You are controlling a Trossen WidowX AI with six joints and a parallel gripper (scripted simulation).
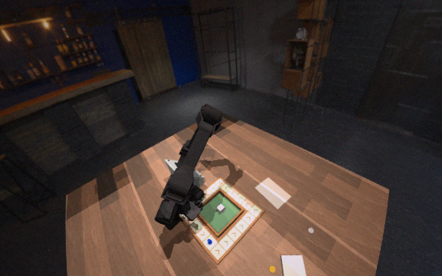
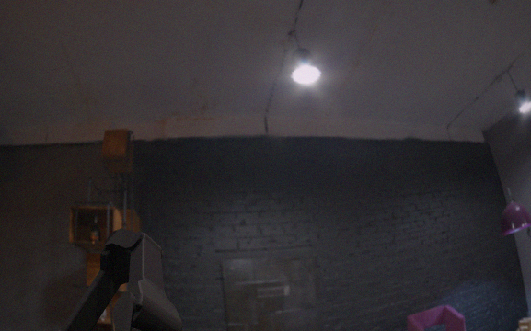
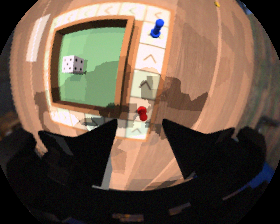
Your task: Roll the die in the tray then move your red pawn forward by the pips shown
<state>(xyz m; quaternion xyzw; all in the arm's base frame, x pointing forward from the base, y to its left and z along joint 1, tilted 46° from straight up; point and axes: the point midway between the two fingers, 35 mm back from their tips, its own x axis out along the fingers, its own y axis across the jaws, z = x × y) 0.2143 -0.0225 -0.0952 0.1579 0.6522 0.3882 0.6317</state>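
Note:
The game board [image 1: 253,223] [image 3: 152,51] lies on the wooden table, with a green tray [image 1: 213,219] [image 3: 100,46] in its middle. A white die [image 1: 221,208] [image 3: 74,64] rests in the tray. My gripper [image 1: 187,219] [image 3: 140,121] is open and hangs low over the board's near-left track. The red pawn [image 3: 141,112] stands on a track square between and just ahead of my spread fingertips; the arm hides it in the top view. A blue pawn [image 1: 209,241] [image 3: 157,27] stands three squares further along the same side. The exterior view shows only the arm's elbow [image 2: 132,262].
A shadow falls on a square between the red and blue pawns. White cards [image 1: 272,192] [image 1: 293,265], a white disc [image 1: 310,230] and a yellow disc [image 1: 272,269] lie on the table right of the board.

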